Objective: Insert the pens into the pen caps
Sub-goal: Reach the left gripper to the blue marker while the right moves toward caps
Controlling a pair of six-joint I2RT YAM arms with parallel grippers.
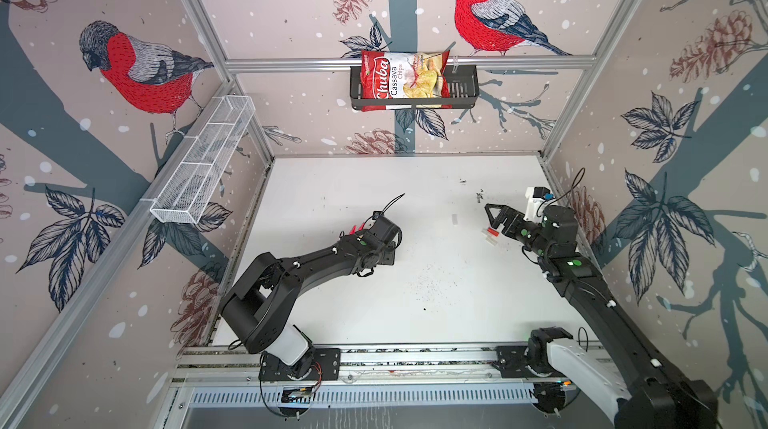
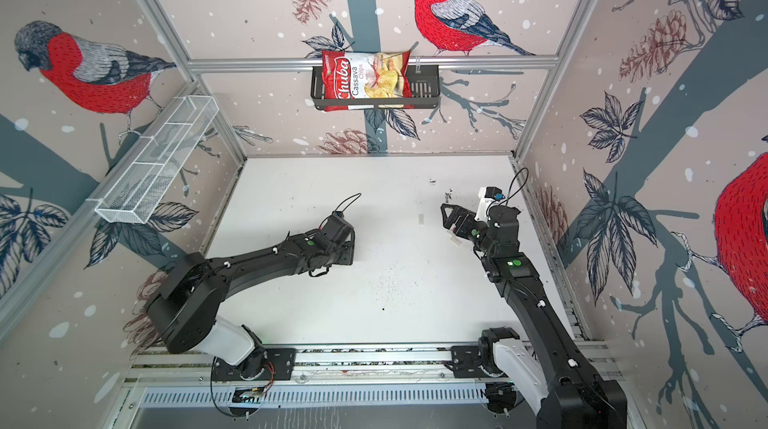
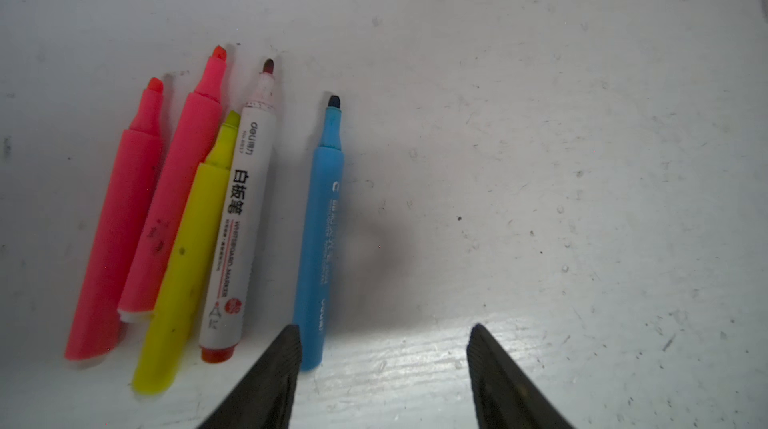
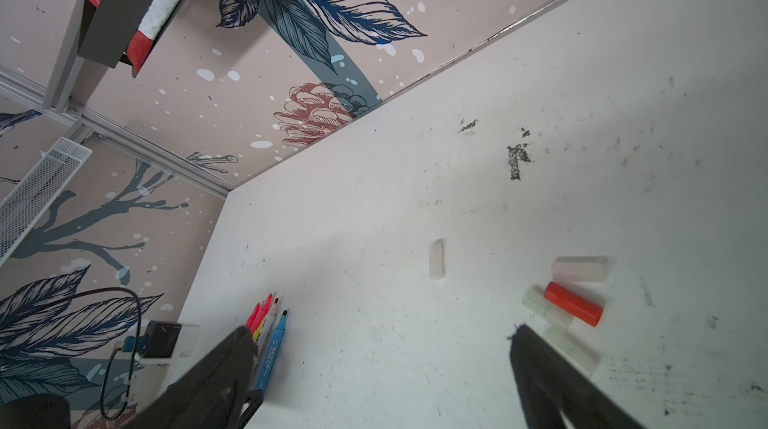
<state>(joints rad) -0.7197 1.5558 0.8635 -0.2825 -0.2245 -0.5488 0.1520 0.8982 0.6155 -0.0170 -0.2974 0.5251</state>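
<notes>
White scuffed worktop [image 1: 395, 198]. Left claw [image 3: 385, 328], part-open, empty, straddles the tail of the slim blue marker pen [image 3: 322, 219], beside four more pens [image 3: 187, 248]; right claw [image 4: 382, 329], wide, empty, hangs near the short plastic pen caps [image 4: 575, 302]. Step judged: first pick-up; next, close squarely on the blue barrel.

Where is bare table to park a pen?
Free: the table strip along the back wall, and the middle between the blue pen and the lone cap. Crowded: the pens by the left gripper, the cap cluster by the right gripper.
</notes>
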